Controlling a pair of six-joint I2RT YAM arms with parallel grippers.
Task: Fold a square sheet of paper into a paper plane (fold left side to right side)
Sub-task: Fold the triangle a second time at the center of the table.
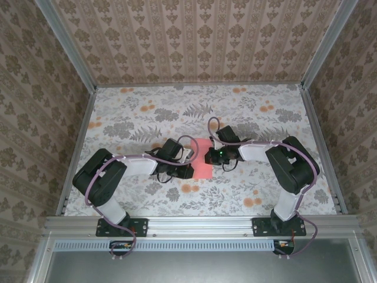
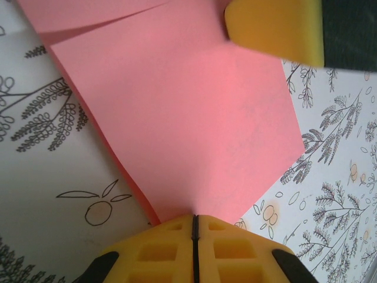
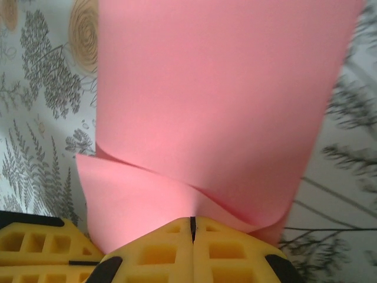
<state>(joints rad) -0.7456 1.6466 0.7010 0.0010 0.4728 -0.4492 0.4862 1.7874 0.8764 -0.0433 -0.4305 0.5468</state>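
Observation:
The square sheet of paper point(image 1: 202, 159), salmon pink, lies between both grippers in the middle of the table. My left gripper point(image 1: 190, 170) holds its left side. In the left wrist view the yellow jaws point(image 2: 195, 217) are shut on a corner of the sheet point(image 2: 188, 118). My right gripper point(image 1: 210, 156) is at the sheet's right side. In the right wrist view its jaws point(image 3: 192, 219) are shut on the sheet point(image 3: 218, 88), which curls up and over itself in a loose bend. It is a curled sheet, not a paper plane.
The flowered tablecloth point(image 1: 147, 118) covers the table, with patterned walls on three sides. The right gripper's yellow finger point(image 2: 274, 29) shows close above the sheet in the left wrist view. The left gripper's fingers point(image 3: 29, 247) sit just beside the right jaws.

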